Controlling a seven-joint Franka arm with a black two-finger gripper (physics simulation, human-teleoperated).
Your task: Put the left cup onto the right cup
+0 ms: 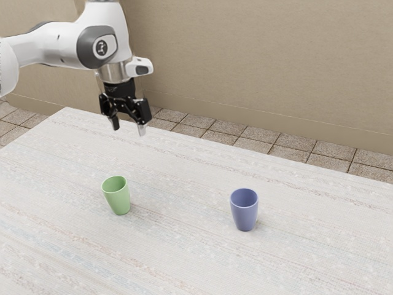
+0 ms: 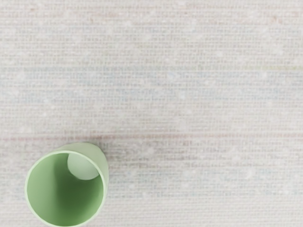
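1. Light-green tapered plastic cup [image 1: 116, 195], the one to be moved, stands upright and untouched on the pale, grainy worktop [image 1: 276, 258], toward the exterior view's left.
2. Its target, a blue-violet tapered cup [image 1: 244, 209], stands upright well apart from it, toward the exterior view's right. Its mouth faces up, so I judge the green cup's narrow base is meant to drop into that opening.
3. Neither cup seems to hold anything. The wrist view looks down into the green cup [image 2: 64, 189] and shows only its bare round bottom. What can be seen inside the blue one's rim also looks empty.
4. At the end of the white arm [image 1: 61, 46], the black jaws hang high over the worktop, above and behind the green cup. They point straight down and stand apart with nothing between them, which suits coming down over a cup wall.
5. The green cup lies off to one side in the wrist view rather than under the hand. I judge the hand must line up over it before descending, and no grasp has begun.
6. A light, thin-walled cup may tip if one finger touches it first.
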